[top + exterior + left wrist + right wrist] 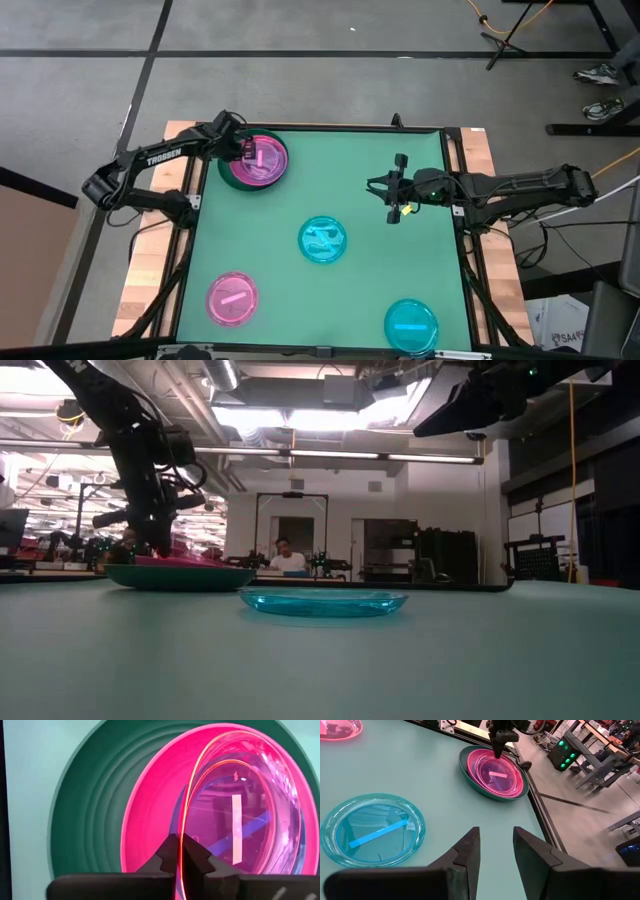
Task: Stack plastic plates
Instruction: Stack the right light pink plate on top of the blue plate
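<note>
Evidently my left gripper (181,851) was pinching the rim of the clear pink plate (250,815), nested on the stack (254,161) at the table's far left. Light, stiff, slick; the rim was the only hold. My right gripper (496,854) hung spread, empty.

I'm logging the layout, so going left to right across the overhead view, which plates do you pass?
Loose translucent pink plate → stack with dark green plate at the bottom, gripped by the left tool → cyan plate at the table's middle → cyan plate by the bottom edge.
</note>
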Robot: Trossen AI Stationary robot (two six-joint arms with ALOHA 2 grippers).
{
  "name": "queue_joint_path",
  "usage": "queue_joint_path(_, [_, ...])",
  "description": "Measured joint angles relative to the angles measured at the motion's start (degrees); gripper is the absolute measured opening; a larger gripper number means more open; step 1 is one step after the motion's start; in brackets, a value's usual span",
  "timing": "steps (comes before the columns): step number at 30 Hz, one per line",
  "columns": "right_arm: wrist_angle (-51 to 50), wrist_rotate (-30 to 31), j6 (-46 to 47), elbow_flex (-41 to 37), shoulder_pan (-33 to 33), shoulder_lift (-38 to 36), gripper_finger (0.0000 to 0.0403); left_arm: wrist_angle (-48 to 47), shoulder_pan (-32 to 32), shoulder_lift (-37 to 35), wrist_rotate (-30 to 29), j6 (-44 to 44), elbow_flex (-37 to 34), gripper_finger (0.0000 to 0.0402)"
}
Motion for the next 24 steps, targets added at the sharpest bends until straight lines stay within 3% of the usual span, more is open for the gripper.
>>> queue_joint_path(10, [0.0, 0.0, 0.0, 0.0, 0.0, 0.0, 0.0111, -0.2, 0.0, 0.0, -0.1, 0.0, 0.0, 0.0059])
queue_joint_path(24, [-0.1, 0.0, 0.0, 0.0, 0.0, 0.0, 0.0111, 0.0, 0.0, -1.1, 0.8, 1.0, 0.0, 0.0065])
